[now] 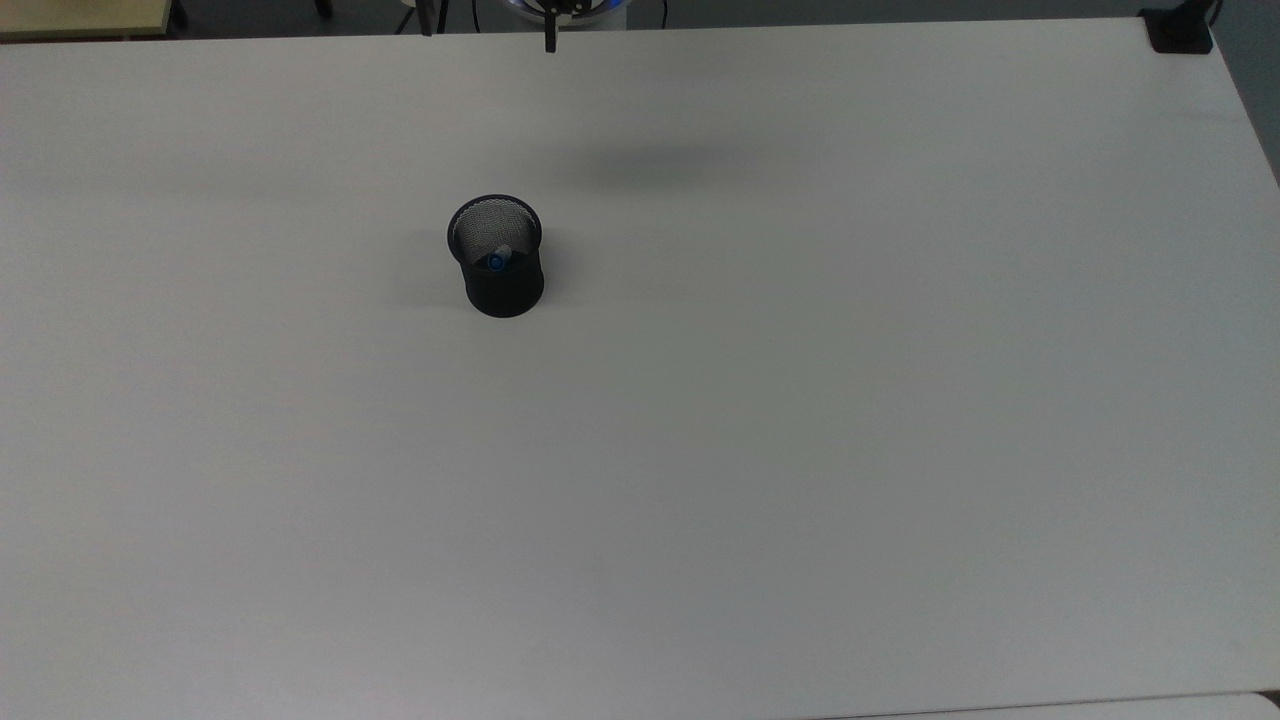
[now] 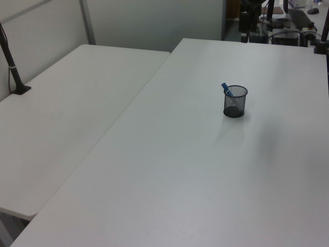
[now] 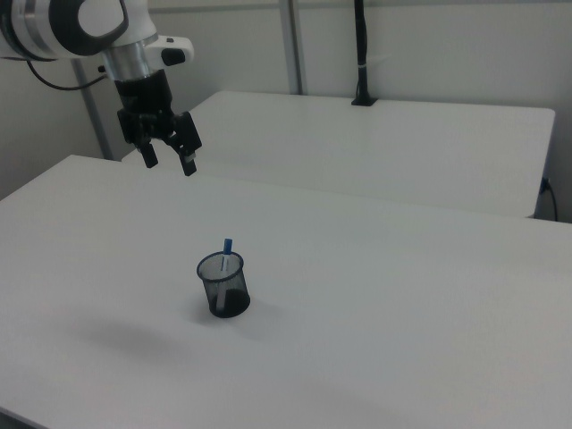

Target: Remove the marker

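Observation:
A black mesh cup (image 1: 497,270) (image 2: 235,103) (image 3: 224,288) stands upright on the white table (image 1: 800,400). The marker (image 1: 496,260) (image 2: 226,89) (image 3: 228,247) leans inside it, its blue cap poking above the rim. My gripper (image 3: 170,163) (image 1: 490,28) hangs open in the air, well above the table and apart from the cup, toward the right view's upper left. Nothing is between its fingers (image 3: 189,165). In the top view its dark fingertips (image 1: 550,40) poke in at the upper edge.
A second white table (image 2: 61,118) (image 3: 375,143) adjoins this one. A black clamped post (image 2: 13,67) (image 3: 360,63) stands on it. Another black clamp (image 1: 1180,32) sits at the top view's upper right corner. Equipment (image 2: 288,25) clutters the far end in the left view.

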